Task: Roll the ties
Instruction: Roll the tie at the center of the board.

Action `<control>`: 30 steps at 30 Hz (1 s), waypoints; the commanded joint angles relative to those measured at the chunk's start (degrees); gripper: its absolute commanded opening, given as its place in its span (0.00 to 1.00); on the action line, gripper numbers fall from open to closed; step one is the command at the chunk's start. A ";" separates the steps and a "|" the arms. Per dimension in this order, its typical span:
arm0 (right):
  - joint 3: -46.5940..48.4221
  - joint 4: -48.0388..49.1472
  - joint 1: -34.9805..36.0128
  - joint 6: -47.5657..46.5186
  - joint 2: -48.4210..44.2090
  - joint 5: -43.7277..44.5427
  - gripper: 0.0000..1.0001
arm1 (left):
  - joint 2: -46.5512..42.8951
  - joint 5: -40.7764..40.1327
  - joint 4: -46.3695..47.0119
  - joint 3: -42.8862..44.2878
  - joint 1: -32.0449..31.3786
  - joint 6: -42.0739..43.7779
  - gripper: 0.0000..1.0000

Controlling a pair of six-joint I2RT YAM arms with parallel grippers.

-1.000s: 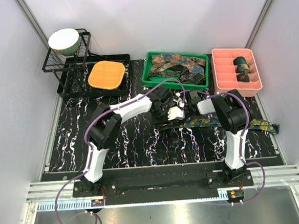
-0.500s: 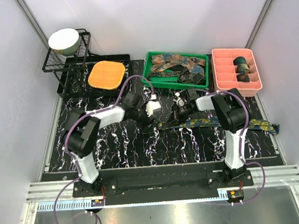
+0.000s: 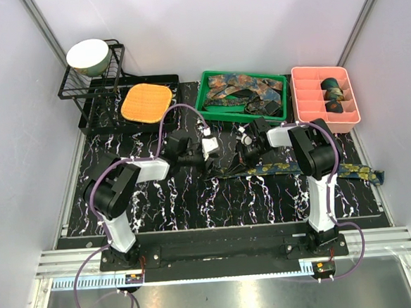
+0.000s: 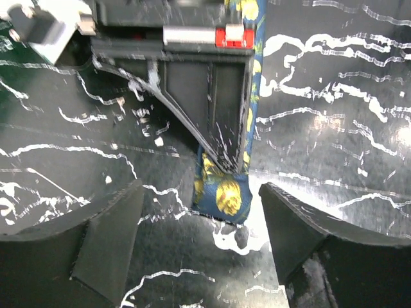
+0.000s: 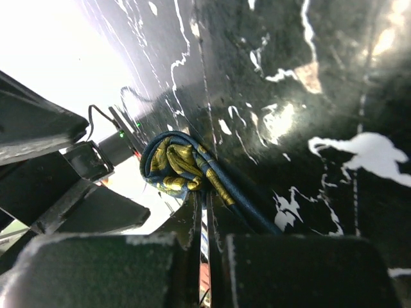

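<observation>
A navy tie with gold paisley lies across the mat from the middle to the right edge. Its left end is folded into a small loop. My right gripper is shut on that folded end and presses it to the mat. My left gripper is open and empty, low over the mat. The tie's end lies just ahead of it, between its fingers and not touching them. The right gripper's fingers show on the tie in the left wrist view.
A green tray at the back holds several loose ties. A pink compartment tray at the back right holds rolled ties. An orange waffle pad and a black rack with a bowl stand at the back left.
My left gripper has drawn back to the left, still close to the tie's end, and stands open. My right gripper has shifted slightly left and still holds the folded end.
</observation>
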 commanded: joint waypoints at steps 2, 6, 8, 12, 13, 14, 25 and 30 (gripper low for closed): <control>0.52 -9.38 -0.70 -8.23 3.94 10.00 0.00 | -0.89 3.05 14.23 -3.94 -1.21 -5.58 0.76; 0.26 -12.10 -0.70 -11.05 4.12 8.15 0.00 | -1.42 0.58 22.32 -8.77 -2.97 -8.30 0.76; -0.70 -12.63 -0.70 -12.19 3.95 6.23 0.00 | -1.51 -0.03 24.35 -10.88 -3.93 -7.61 0.76; -2.82 -13.08 -0.70 -13.78 3.15 3.32 0.00 | -1.42 -0.56 30.24 -14.84 -6.48 -6.56 0.77; -3.26 -12.99 -0.70 -13.96 3.15 2.97 0.00 | -0.46 -1.17 32.77 -15.63 -6.75 -6.81 0.77; -3.78 -12.90 -0.70 -14.22 3.15 2.27 0.00 | 0.16 -1.70 34.10 -15.81 -7.01 -7.33 0.77; -3.96 -13.52 -1.58 -15.36 5.61 0.15 0.00 | 8.33 -5.57 42.46 -15.46 -7.54 -4.79 0.62; -3.26 -14.31 -1.76 -15.54 6.40 0.15 0.00 | 7.03 -6.89 39.05 -15.02 -7.54 -3.13 0.46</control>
